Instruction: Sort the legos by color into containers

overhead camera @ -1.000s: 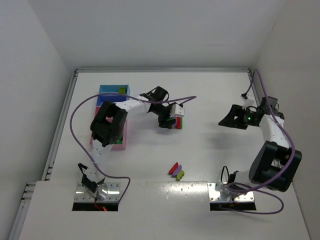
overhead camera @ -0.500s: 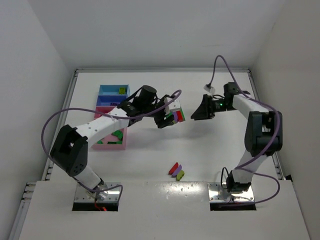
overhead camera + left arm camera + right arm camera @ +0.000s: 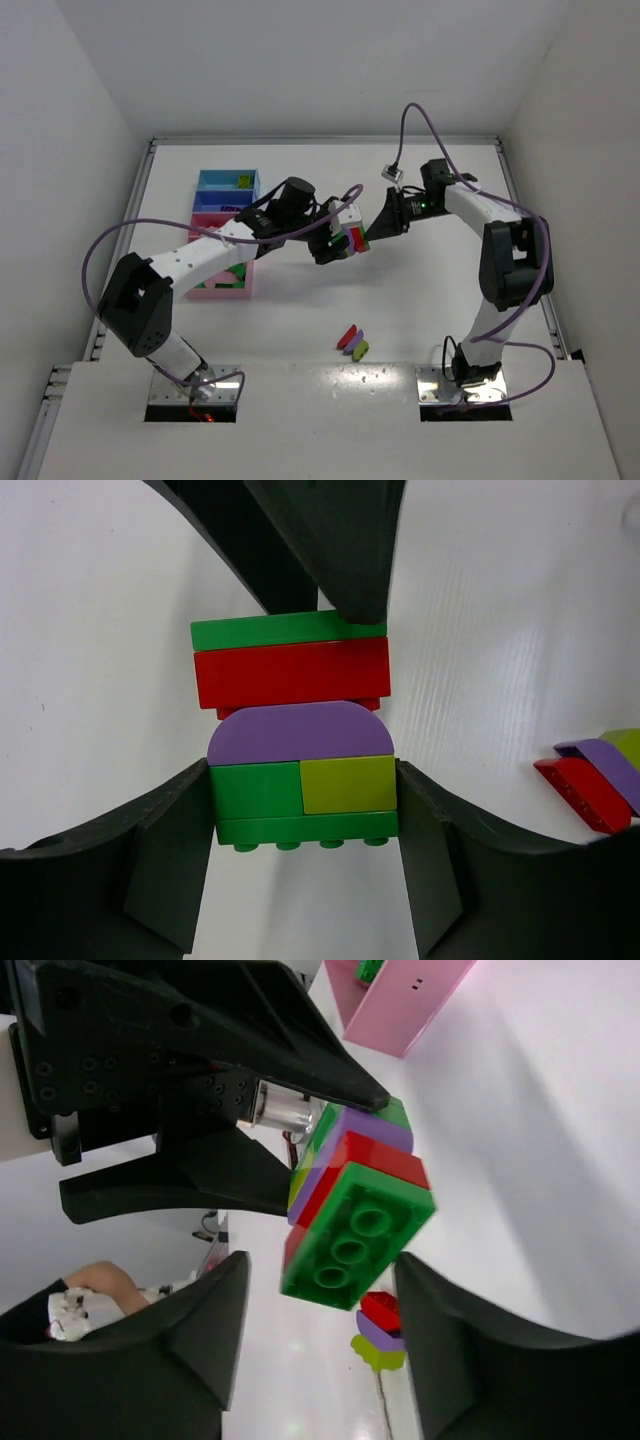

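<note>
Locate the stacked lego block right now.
Top view, mid-table: the stacked block is clamped in the left gripper, right of the trays. The right gripper is open, its fingers on either side of the block's green end.

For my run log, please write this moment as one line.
left gripper: shut on stacked block | right gripper: open, straddling its green end | three loose legos: on table

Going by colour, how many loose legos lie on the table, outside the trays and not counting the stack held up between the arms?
red lego: 1
purple lego: 1
yellow-green lego: 1
Total: 3
The held stack is left out.
</note>
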You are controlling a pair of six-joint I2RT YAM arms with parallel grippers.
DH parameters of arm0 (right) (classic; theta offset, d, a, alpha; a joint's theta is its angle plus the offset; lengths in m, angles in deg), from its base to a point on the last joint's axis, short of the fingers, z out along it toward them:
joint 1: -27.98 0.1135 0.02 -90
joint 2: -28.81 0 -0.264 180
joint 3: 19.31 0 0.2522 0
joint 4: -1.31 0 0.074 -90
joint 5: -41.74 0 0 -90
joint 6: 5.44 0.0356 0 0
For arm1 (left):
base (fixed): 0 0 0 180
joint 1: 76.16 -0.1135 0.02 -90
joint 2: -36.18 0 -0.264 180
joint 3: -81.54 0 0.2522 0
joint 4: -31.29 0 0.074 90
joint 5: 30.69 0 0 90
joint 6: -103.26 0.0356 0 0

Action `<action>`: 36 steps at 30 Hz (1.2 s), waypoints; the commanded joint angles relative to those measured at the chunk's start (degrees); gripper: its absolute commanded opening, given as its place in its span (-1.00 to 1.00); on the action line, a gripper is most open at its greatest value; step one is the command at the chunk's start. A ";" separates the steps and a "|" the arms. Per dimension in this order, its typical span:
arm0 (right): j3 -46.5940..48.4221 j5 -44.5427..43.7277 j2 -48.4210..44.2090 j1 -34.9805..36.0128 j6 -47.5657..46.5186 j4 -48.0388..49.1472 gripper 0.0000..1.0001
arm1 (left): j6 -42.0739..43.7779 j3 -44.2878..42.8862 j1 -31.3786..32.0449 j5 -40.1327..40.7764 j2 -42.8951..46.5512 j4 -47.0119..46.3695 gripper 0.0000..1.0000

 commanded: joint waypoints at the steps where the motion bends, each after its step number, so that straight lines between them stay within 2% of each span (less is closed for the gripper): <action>1: 2.00 2.96 -1.02 0.11 -2.65 -0.57 0.13 | -0.53 -1.66 0.88 -1.20 -0.42 -2.25 -0.30; 3: 2.00 2.96 -0.49 0.11 -2.65 -0.57 -0.24 | -0.53 -2.27 0.88 -1.20 -0.94 -2.25 -0.30; 4: 2.00 2.27 -0.49 0.11 -2.65 -0.57 -0.52 | -0.53 -2.27 1.40 -0.67 -0.94 -2.25 -0.30; 10: 2.00 1.73 -0.49 0.11 -2.65 -0.57 -0.90 | 0.00 -2.27 1.41 -0.14 -0.42 -2.25 -0.30; 13: 1.38 1.73 -0.49 0.11 -2.13 -0.57 -0.93 | 0.00 -0.87 1.41 0.39 0.19 -2.25 -0.30; 14: 0.86 1.73 -1.10 0.11 -2.13 -0.05 -0.90 | 0.00 -0.87 1.41 0.39 0.20 -2.25 -0.30; 15: 0.86 1.04 -1.10 0.11 -2.13 -0.04 -0.80 | 0.00 -0.87 1.41 0.91 0.20 -2.25 -0.30; 16: 0.16 -0.36 -1.10 0.11 0.13 1.79 -0.47 | 0.00 -0.87 1.41 0.91 0.20 -2.25 -0.30; 17: -0.37 -1.16 -1.63 0.11 1.72 3.02 0.05 | 0.00 -0.87 1.41 0.91 0.20 -2.25 -0.30; 19: -1.95 -1.17 -1.63 0.11 4.89 5.74 0.61 | 0.00 -0.87 1.41 0.91 0.73 -2.25 -0.33; 20: -2.48 -0.04 -1.63 -0.41 5.43 6.28 0.79 | 0.00 -1.39 1.41 0.91 0.73 -2.25 -0.33; 23: -1.96 5.41 2.05 -1.11 4.91 5.59 0.79 | -2.28 -3.14 0.89 0.03 0.73 -2.25 -0.42; 25: -0.56 10.92 5.64 -1.64 3.95 3.92 0.81 | -4.04 -4.20 -0.52 -4.08 0.73 -2.25 -0.46; 27: 2.33 14.37 7.76 -2.17 -1.40 -1.77 0.82 | -7.36 -4.73 -2.71 -7.16 1.25 -3.64 -0.49; 29: 4.97 15.27 9.26 -2.17 -6.93 -7.57 0.82 | -9.14 -5.35 -4.38 -10.33 1.25 -4.71 -0.56; 35: 3.67 15.27 9.27 -2.17 -6.35 -6.54 0.79 | -13.71 -5.35 -5.80 -12.97 1.78 -7.69 -0.61; 36: 3.67 15.27 9.27 -2.17 -6.35 -6.54 0.73 | -14.32 -5.35 -5.80 -13.49 1.26 -7.70 -0.61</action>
